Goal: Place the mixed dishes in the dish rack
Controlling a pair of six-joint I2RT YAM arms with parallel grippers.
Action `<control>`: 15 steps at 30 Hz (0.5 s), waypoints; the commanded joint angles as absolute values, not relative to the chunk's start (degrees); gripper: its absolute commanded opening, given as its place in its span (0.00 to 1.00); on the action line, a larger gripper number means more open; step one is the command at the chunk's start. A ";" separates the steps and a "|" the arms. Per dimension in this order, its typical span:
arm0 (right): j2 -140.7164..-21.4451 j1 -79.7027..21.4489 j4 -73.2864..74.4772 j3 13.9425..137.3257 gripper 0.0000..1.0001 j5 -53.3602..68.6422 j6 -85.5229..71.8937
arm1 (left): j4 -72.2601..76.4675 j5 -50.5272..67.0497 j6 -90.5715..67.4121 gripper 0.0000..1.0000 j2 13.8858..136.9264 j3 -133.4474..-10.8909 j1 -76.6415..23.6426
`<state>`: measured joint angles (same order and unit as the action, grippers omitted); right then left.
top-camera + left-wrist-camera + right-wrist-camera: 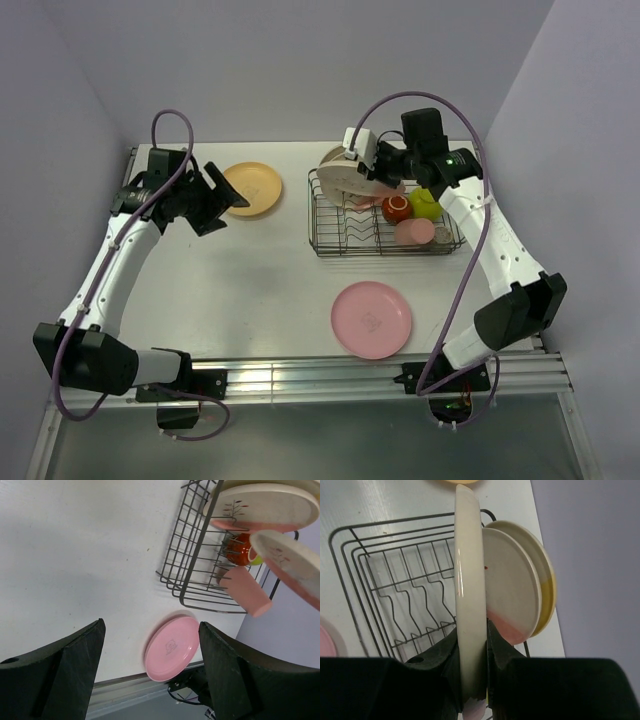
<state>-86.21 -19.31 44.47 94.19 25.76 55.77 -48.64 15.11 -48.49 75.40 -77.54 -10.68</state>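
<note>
**Grip on cream plate (346,178) above dish rack (345,236)**

Toward 9 o'clock on the surface (250,285) in the top view, the left gripper (151,627) is seen with its fingers spread wide apart and nothing between them. The yellow-orange plate (252,188) is laid flat at that gripper's 3 o'clock, just beside it and apart from the rack.

The dish rack is set toward the surface's 2 o'clock. Over its left end the cream plate is held on edge and tilted. Its rim is pinched between the fingers of the right gripper (471,645), which are clamped tight on it.

In the right wrist view two more plates are seen upright at the held plate's 3 o'clock. The cream-and-pink plate (512,592) is nearer, and the cream-and-yellow plate (548,580) is overlapped behind it. Both are placed at the rack's 11 o'clock corner. Whether they are seated between the prongs cannot be told.

The pink plate (372,319) is laid flat at the rack's 6 o'clock, near the surface's front edge and apart from the wires.

The rack's right half is occupied by four dishes, a small clear glass among them. The dark red mug (397,208) is flanked at its 3 o'clock by the lime-yellow bowl (426,203), just beside it. The salmon-pink tumbler (414,232) is found at the mug's 5 o'clock.
</note>
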 commanded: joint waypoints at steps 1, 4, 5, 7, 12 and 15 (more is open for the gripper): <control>-86.57 -18.90 40.69 100.19 0.00 25.49 62.13 | -46.14 14.76 -46.23 0.81 75.06 -75.59 -11.16; -88.50 -18.90 41.31 101.24 0.00 24.35 63.19 | -46.05 14.68 -45.88 0.81 75.06 -74.27 -11.34; -89.29 -18.90 41.31 101.51 0.00 24.35 63.28 | -46.05 14.68 -45.79 0.81 75.06 -73.83 -11.42; -90.00 -18.90 41.66 101.78 0.00 24.08 63.63 | -45.97 14.68 -45.79 0.81 75.23 -73.57 -11.60; -91.41 -18.90 41.66 100.82 0.00 24.61 63.90 | -46.05 14.85 -45.53 0.81 76.11 -73.83 -11.87; -91.67 -18.90 41.84 100.11 0.00 24.96 64.07 | -46.14 14.77 -45.44 0.81 76.38 -73.74 -11.87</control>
<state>-93.27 -19.09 46.63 97.19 23.75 61.93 -47.64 15.11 -47.16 76.01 -73.49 -11.55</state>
